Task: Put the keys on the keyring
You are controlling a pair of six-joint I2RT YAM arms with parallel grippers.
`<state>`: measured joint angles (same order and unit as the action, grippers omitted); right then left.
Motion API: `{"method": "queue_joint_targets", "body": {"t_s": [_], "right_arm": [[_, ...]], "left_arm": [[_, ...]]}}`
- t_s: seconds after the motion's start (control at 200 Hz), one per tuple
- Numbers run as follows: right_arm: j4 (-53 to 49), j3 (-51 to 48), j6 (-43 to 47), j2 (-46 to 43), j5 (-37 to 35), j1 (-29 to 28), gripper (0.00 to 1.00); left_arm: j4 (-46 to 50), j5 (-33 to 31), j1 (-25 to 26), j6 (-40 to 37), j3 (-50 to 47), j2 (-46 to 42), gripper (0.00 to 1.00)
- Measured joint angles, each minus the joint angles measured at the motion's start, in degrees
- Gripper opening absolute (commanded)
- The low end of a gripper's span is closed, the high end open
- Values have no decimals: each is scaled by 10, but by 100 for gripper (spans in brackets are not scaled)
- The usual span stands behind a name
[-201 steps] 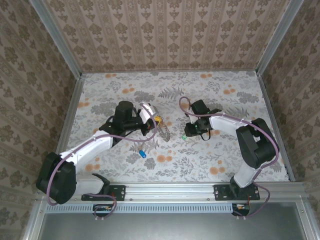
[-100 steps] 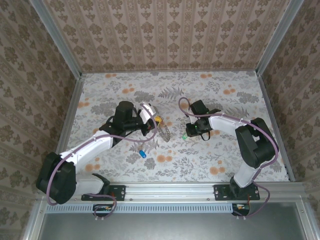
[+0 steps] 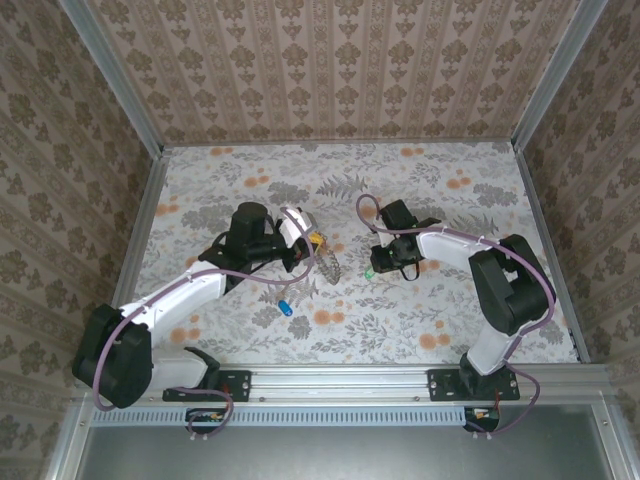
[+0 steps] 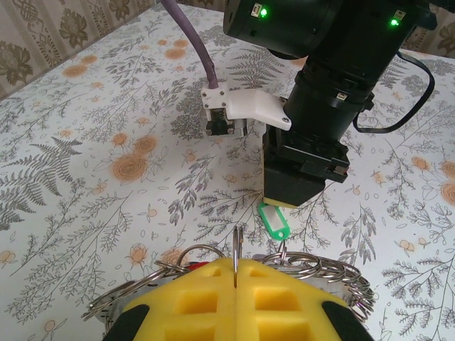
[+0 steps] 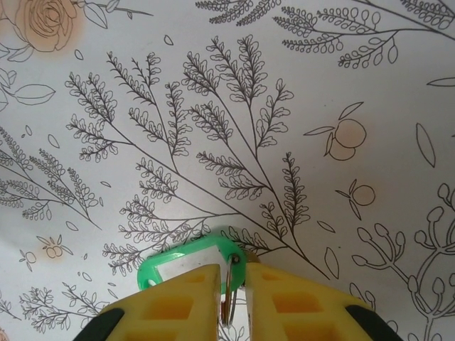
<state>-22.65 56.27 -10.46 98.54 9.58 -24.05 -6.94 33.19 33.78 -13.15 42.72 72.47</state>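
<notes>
your top camera hangs high behind the near edge, looking down on the whole counter [image 3: 420, 330] from afar. your left wrist camera looks low across the counter, close to the right tool [image 4: 284, 204]. your right wrist camera faces down at the counter, very near. all three share the green key [image 4: 274, 222].

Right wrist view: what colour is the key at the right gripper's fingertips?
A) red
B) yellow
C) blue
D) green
D: the green key lies on the table right at the tips of the right gripper, with its small metal loop caught in the narrow gap between them.
</notes>
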Motion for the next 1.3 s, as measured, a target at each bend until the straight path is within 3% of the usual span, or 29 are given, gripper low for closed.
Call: {"method": "queue_joint_targets", "body": {"t_s": [0.515,0.665,0.795,0.905,1.105,1.3], "right_arm": [[2,0,0,0,-2,0,5],[15,-26,-1,-43,5,5,3],[55,-78,-12,-128,67,43,3],[57,-64,-12,-133,136,75,1],[104,-84,-12,-147,224,76,0],[156,-118,7,-200,259,69,0]], "left_arm": [[3,0,3,0,0,3,0],[3,3,3,0,1,6,0],[3,5,4,0,1,7,0],[2,9,4,0,1,10,0],[2,16,8,-2,7,22,0],[1,33,16,-9,8,22,0]]}}
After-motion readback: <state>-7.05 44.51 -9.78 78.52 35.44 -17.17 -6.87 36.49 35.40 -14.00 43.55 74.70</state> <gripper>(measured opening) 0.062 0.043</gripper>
